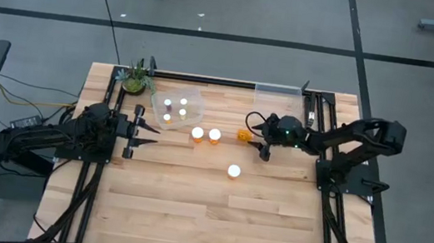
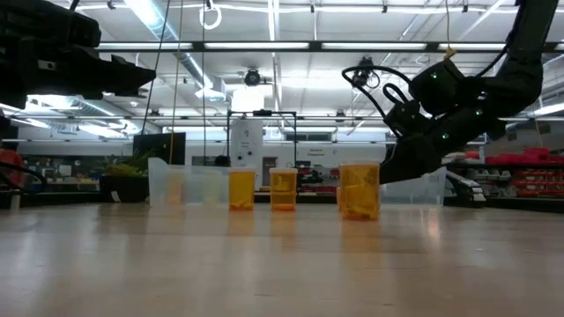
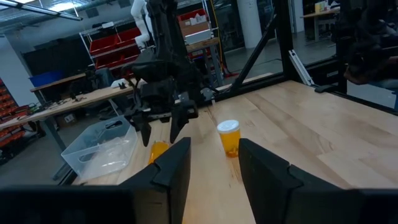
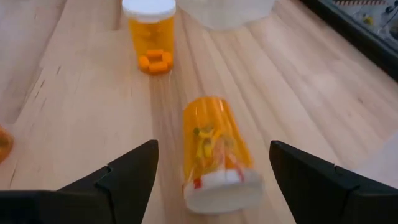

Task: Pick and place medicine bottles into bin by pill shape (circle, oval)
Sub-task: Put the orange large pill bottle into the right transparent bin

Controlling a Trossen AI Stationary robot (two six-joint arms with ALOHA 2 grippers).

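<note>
High view gives me the clearest tally: a clear bin point(image 1: 177, 109) in the upper middle-left of the frame already holds four white-capped bottles point(image 1: 175, 110), and a second clear bin point(image 1: 278, 92) in the upper middle-right looks to have nothing in it, as far as I can tell. Left out on the counter point(image 1: 188, 210) are two upright orange bottles point(image 1: 206, 134) standing close together near the frame's centre, one more upright bottle point(image 1: 234, 172) lower and to the right, and a tipped orange bottle point(image 1: 244, 134) lying on its side just left of my right tool point(image 1: 264, 140). From the right wrist view that tipped bottle point(image 4: 214, 152) lies between the spread fingers, cap toward the camera, not yet pinched, with an upright bottle point(image 4: 150, 31) beyond it. My left tool point(image 1: 145, 131) waits at the middle-left, fingers spread and holding nothing, just below the filled bin. I judge the job about half done: four bottles sorted, four left, and the lying one looks like the next pick, probably for the second bin.
</note>
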